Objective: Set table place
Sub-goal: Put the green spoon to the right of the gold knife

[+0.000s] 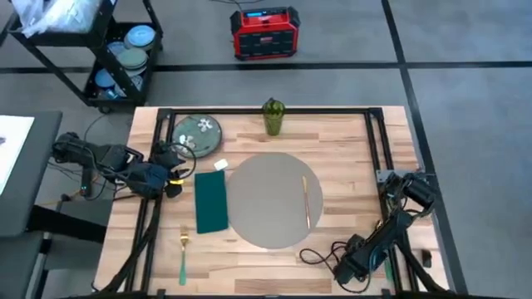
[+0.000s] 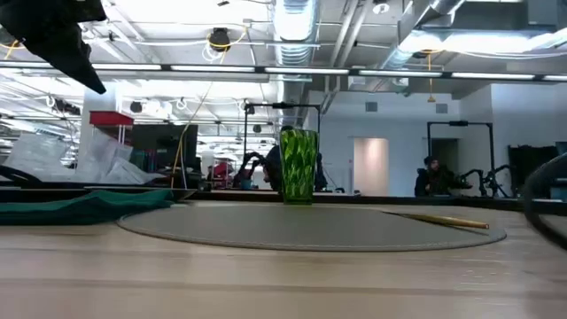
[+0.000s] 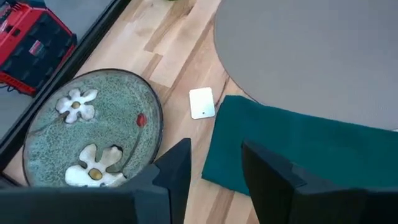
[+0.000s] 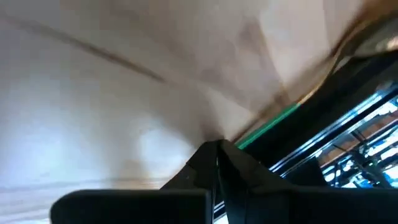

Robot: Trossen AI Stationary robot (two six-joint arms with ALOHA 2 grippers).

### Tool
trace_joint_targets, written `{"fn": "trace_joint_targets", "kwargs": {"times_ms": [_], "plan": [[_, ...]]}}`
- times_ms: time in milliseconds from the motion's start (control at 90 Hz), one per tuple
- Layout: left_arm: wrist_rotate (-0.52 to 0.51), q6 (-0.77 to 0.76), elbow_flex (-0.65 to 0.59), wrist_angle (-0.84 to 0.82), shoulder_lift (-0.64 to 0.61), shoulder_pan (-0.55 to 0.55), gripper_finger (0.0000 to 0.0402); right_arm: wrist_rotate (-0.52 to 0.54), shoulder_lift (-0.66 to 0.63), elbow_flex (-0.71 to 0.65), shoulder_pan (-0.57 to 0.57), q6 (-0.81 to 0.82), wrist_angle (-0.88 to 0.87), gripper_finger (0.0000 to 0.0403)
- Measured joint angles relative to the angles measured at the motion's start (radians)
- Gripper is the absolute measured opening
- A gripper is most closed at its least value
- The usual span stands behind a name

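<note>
The round grey placemat [image 1: 274, 199] lies in the middle of the wooden table [image 1: 349, 141], with a thin gold utensil [image 1: 306, 202] on its right part. A dark teal napkin [image 1: 211, 202] lies flat along its left rim. A green floral plate [image 1: 198, 134] sits at the far left. My left gripper [image 3: 214, 165] hovers open above the table between the plate [image 3: 93, 134] and the napkin [image 3: 298, 149], holding nothing. My right gripper [image 4: 217, 152] is shut and low over the near right corner, beside a green strip [image 4: 267, 127]. My right gripper's shut fingertips [image 4: 211, 155] stand close over the wood beside the green strip. I cannot tell whether they touch the strip or the table.
A green glass [image 1: 273, 116] stands upright at the far edge. A small white card [image 1: 220, 164] lies between plate and napkin. A green-handled gold fork [image 1: 183, 253] lies near the front left. Black rails [image 1: 376, 149] run along the table's sides. A wire cart [image 1: 125, 58] stands beyond the far left.
</note>
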Motion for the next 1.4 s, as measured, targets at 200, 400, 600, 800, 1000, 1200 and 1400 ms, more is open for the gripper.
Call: {"fn": "trace_joint_targets", "kwargs": {"times_ms": [200,400,600,800,1000,1200,1400], "plan": [[0.000,0.000,0.000,0.000,0.000,0.000,0.0123,0.099,0.005,0.028,-0.073,-0.160,-0.141,0.0000],[0.000,-0.006,0.000,0.001,0.000,0.000,0.0123,0.179,-0.040,0.020,-0.064,-0.249,-0.335,0.0000],[0.000,-0.051,0.000,0.001,0.000,0.000,0.0123,0.108,-0.102,-0.049,-0.025,-0.255,-0.346,0.0000],[-0.001,-0.057,0.000,0.001,0.000,0.000,0.0123,0.032,-0.148,-0.117,0.040,-0.231,-0.285,0.0000],[0.001,-0.115,0.000,-0.016,0.000,0.000,0.0123,0.059,-0.149,-0.129,0.095,-0.069,-0.206,0.0001],[0.005,-0.133,0.000,-0.025,0.000,0.000,0.0123,0.087,-0.146,-0.132,0.100,-0.038,-0.194,0.0000],[0.010,-0.151,0.000,-0.025,0.000,0.000,0.0123,0.130,-0.145,-0.137,0.075,0.071,-0.182,0.0000]]}}
